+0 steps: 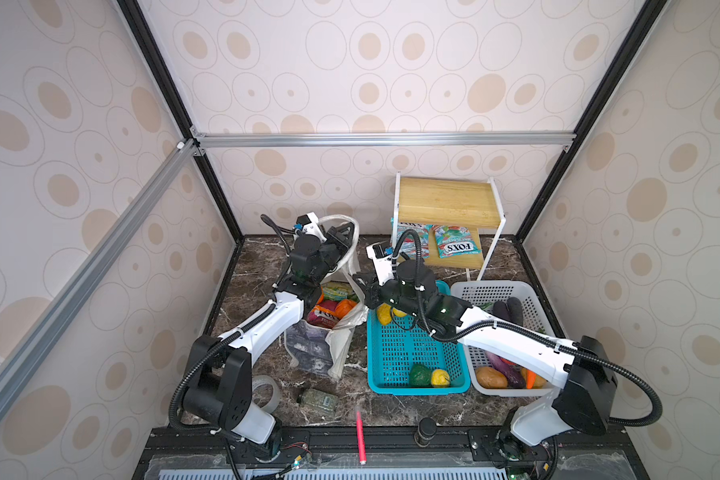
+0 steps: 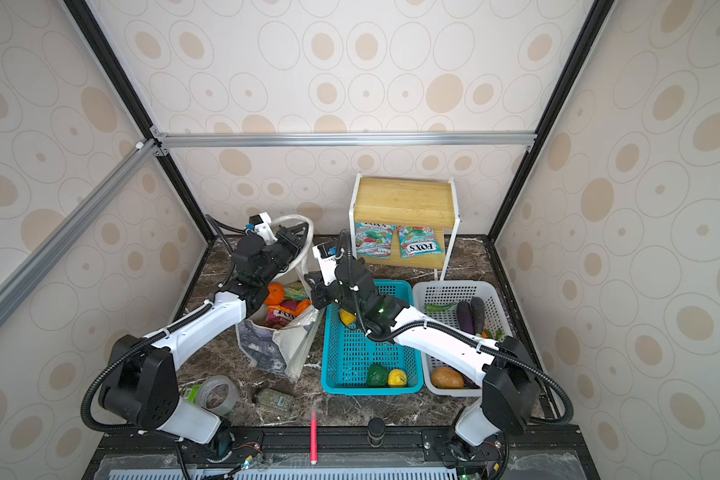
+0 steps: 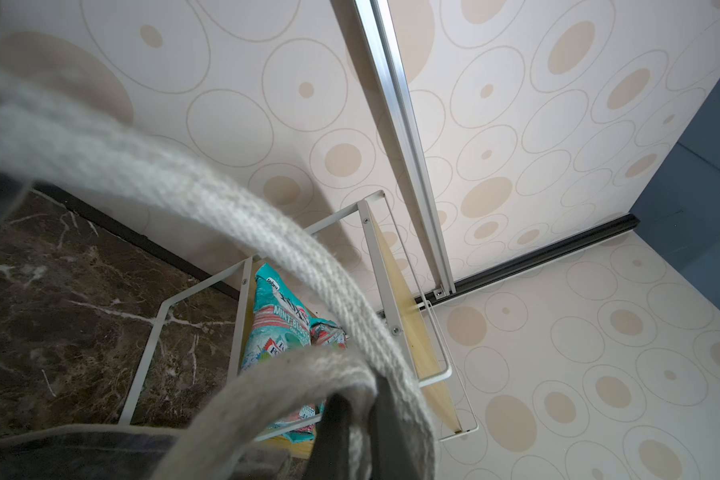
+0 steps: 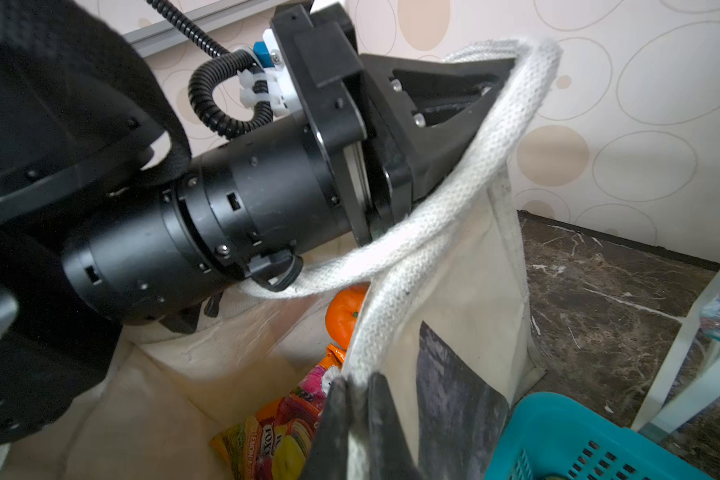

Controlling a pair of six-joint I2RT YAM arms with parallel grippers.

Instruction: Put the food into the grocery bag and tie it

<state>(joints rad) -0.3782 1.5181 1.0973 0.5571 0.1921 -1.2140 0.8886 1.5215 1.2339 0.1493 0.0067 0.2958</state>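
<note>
Canvas bag (image 1: 314, 353) stands open on marble table (image 1: 412, 409), just left of teal basket (image 1: 416, 390). Food (image 1: 333, 307) inside: orange (image 4: 341, 313), packets (image 4: 275, 432). Left gripper (image 3: 360, 399) clamped on woven handle (image 3: 267, 232), raised over bag's far side. Right gripper (image 4: 357, 386) pinched on handle cord at rim nearest basket; cannot tell if same loop.

Two overhead views; both wrist views close on bag handle (image 3: 308, 262)
</note>
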